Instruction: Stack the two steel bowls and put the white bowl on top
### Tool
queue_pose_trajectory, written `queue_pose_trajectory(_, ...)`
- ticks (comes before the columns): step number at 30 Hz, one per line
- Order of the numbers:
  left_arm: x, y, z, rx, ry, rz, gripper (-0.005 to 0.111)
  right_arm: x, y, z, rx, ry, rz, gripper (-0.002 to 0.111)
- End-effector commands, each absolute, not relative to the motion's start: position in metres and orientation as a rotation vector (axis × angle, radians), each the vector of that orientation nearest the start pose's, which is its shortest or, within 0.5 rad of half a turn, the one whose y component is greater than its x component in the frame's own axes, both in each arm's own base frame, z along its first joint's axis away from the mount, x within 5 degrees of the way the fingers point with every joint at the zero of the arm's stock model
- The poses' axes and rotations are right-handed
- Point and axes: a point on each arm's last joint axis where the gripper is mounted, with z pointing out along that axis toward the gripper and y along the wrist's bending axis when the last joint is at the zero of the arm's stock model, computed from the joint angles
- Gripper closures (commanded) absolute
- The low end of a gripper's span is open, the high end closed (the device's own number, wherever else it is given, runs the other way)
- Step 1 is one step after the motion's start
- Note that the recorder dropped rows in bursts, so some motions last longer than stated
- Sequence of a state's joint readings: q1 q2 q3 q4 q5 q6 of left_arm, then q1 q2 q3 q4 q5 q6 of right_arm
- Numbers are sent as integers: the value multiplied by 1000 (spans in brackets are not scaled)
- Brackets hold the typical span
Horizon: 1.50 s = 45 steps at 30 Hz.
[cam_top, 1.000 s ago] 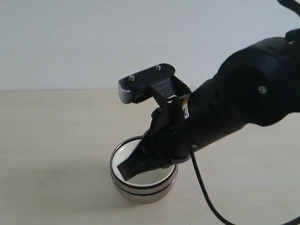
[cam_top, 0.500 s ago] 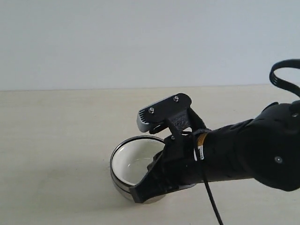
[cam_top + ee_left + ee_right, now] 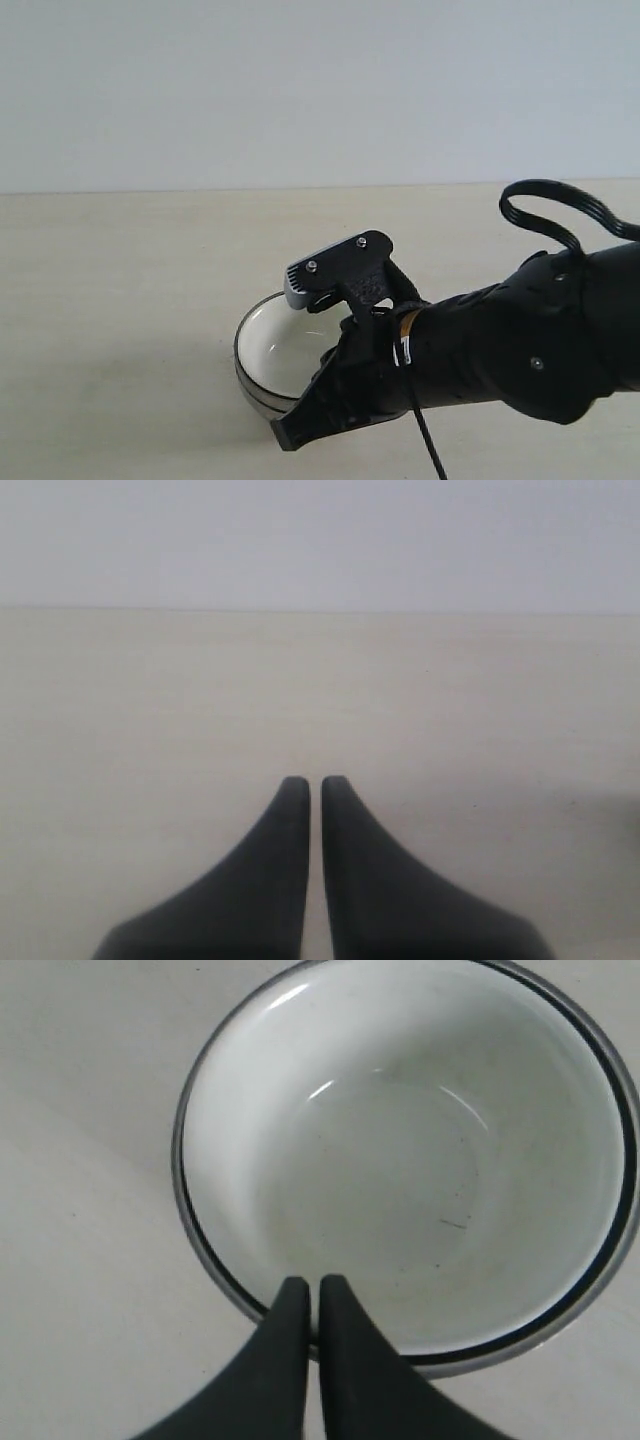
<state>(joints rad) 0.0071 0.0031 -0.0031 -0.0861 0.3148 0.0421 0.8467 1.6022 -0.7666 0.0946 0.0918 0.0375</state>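
Note:
The white bowl [image 3: 272, 346] sits nested in the two stacked steel bowls [image 3: 249, 390], whose shiny rims show just below its edge. In the right wrist view the white bowl [image 3: 400, 1150] fills the frame, with a steel rim [image 3: 187, 1222] ringing it. My right gripper [image 3: 286, 436] is shut and holds nothing. It sits low in front of the stack, its tips [image 3: 314, 1282] over the near rim. My left gripper [image 3: 315, 780] is shut and empty over bare table, with no bowl in its view. The exterior view does not show it.
The beige table [image 3: 120, 290] runs back to a plain pale wall. My right arm's black body [image 3: 500, 340] and its looped cable [image 3: 560, 205] fill the space to the right of the stack.
My right gripper has dropped lower, toward the near rim of the white bowl. The white bowl stays in the steel stack.

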Motion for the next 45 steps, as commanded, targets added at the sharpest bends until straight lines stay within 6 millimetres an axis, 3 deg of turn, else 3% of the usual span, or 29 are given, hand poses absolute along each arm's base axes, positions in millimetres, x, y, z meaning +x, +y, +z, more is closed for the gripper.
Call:
queue_pose_trajectory(1,54,-2,186,-23,1790,-54,103,200,228,201,-843,2248,484,108)
queue_pose_trajectory(12,54,-2,186,-23,1790,-54,103,176,202,273,-829,2055,549,108)
queue_pose_trajectory(21,54,-2,186,-23,1790,-54,103,137,158,331,-799,1900,603,108)
queue_pose_trajectory(27,54,-2,186,-23,1790,-54,103,107,124,360,-778,1776,615,108)
queue_pose_trajectory(33,54,-2,186,-23,1790,-54,103,81,94,378,-750,1680,630,108)
queue_pose_trajectory(45,54,-2,186,-23,1790,-54,103,44,46,387,-713,1586,598,108)
